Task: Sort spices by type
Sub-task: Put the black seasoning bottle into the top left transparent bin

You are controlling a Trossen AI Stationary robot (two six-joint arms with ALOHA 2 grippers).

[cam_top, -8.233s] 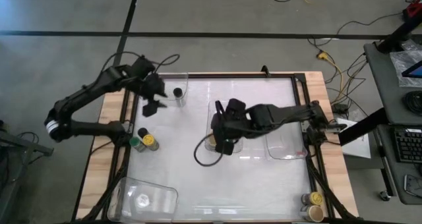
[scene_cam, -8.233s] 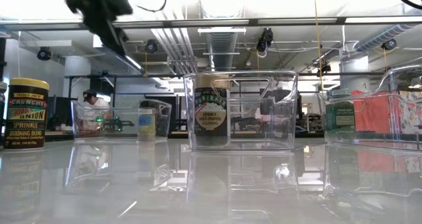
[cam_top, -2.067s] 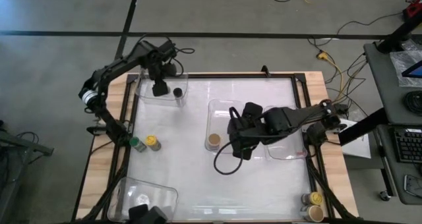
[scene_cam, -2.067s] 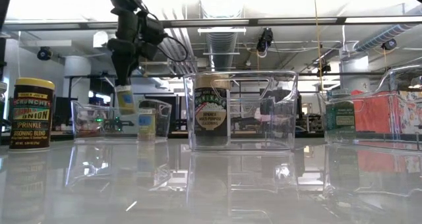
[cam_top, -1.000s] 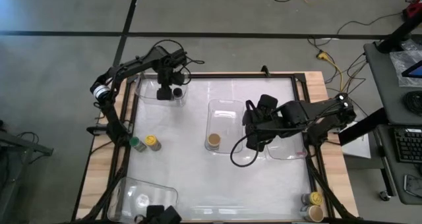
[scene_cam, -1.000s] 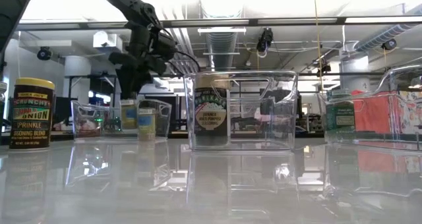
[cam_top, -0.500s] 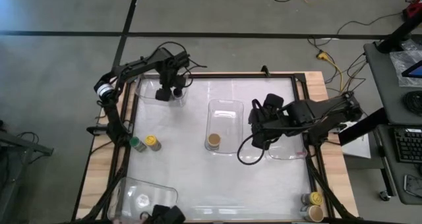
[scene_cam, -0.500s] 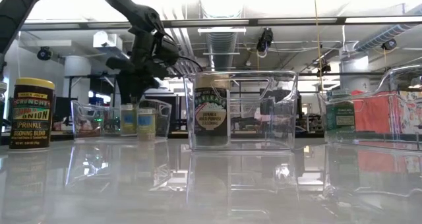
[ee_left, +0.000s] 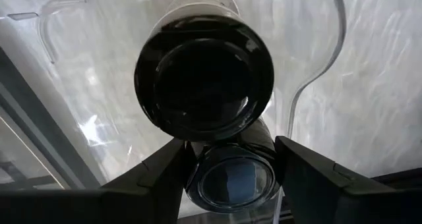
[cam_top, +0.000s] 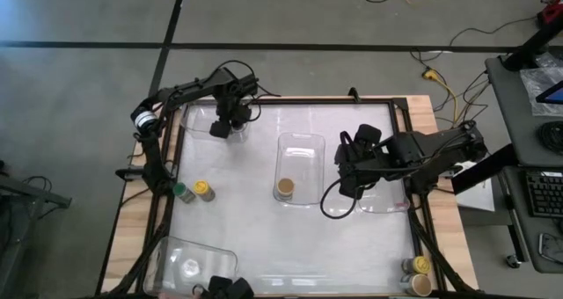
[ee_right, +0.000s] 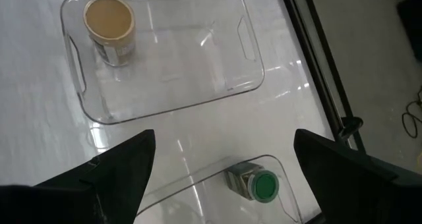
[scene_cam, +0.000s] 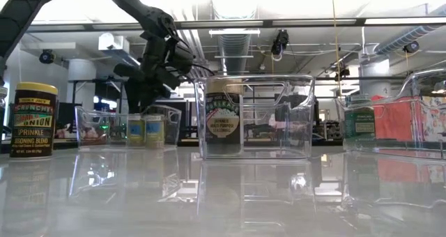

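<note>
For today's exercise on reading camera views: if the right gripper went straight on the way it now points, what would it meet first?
Probably the clear bin just beneath the right gripper, where a green-lidded jar stands upright. The fingers stand wide open with nothing between them. Depth is unclear, so whether rim, floor or jar comes first is uncertain.

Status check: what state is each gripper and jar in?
Left gripper: shut on small round black-lidded spice jar in far-left clear plastic bin.
Second black-lidded jar: upright beside it.
Right gripper: open, empty.
Tan-lidded jar: upright in centre clear bin.
Green-lidded jar: inside right clear bin.
Loose green-lidded jar, loose yellow-lidded jar: unsorted, left side.
Corner yellow-lidded jar, corner tan-lidded jar: unsorted.
</note>
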